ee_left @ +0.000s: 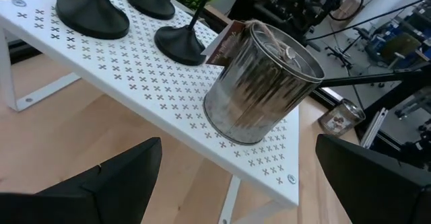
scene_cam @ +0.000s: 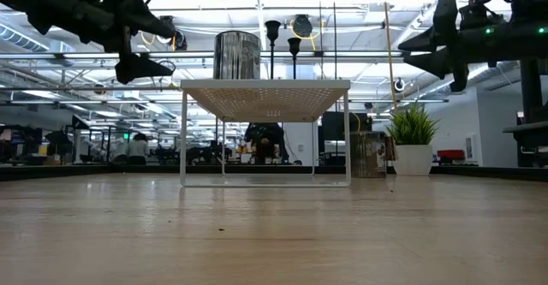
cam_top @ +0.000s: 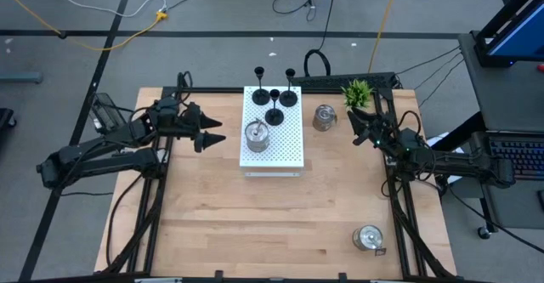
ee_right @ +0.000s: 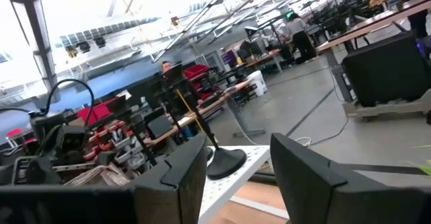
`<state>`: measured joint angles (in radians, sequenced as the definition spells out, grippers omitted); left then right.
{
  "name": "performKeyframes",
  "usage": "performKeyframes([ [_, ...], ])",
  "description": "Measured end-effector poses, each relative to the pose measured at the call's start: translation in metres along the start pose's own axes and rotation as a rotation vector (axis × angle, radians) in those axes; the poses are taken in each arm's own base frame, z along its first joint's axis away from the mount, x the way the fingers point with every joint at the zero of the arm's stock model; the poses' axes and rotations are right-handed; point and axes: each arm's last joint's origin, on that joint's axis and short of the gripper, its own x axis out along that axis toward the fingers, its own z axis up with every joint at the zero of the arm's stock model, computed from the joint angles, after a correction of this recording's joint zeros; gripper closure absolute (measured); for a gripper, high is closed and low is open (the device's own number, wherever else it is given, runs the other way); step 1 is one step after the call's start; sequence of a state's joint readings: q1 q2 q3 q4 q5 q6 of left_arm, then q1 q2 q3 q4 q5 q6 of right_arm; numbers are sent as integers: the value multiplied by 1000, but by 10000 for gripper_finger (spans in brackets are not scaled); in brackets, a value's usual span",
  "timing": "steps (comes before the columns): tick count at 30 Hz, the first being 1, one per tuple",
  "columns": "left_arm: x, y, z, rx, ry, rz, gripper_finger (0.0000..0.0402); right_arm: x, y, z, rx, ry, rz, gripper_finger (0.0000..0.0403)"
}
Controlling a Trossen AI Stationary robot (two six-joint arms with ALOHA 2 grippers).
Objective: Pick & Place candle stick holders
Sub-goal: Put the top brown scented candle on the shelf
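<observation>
L hand (cam_top: 212, 133) hangs in the air just off the left edge of the white perforated board (cam_top: 289, 147), fingers spread wide, nothing in them. Straight ahead on the board's near-left part sits a silver holder (cam_top: 256, 135), tag on its rim, upright. Behind it on the board: 3 black holders (cam_top: 274, 113), stems up, bases close together but apart.

R hand (cam_top: 361, 130) is raised over the counter (cam_top: 255, 223) right of the board, fingers part-way apart with a gap, empty. Between it & the board stands a 2nd silver holder (cam_top: 324, 117) on the wood; a potted plant (cam_top: 358, 93) just behind that. 3rd silver holder (cam_top: 368, 237) sits alone near the counter's front right, well apart from the rest.
</observation>
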<state>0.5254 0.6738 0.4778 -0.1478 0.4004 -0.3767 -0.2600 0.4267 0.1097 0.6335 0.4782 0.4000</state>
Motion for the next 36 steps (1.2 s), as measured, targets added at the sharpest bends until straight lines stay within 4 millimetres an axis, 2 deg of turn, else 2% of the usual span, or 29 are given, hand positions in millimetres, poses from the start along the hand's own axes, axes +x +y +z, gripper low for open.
performKeyframes([
  [8,0,0,0,-104,-2,8,2,0,0,0,0,4,9,248],
  [16,0,-1,5,-87,-66,17,2,0,1,1,6,-7,15,248],
  [24,0,-3,5,114,-48,-41,2,0,3,6,-82,-44,27,248],
  [28,1,-2,1,178,-33,-105,2,4,10,17,-187,-58,24,248],
  [31,5,1,-6,188,-53,-119,2,12,19,30,-275,3,6,248],
  [36,9,7,-16,196,-103,-137,2,25,37,53,-424,259,-62,248],
])
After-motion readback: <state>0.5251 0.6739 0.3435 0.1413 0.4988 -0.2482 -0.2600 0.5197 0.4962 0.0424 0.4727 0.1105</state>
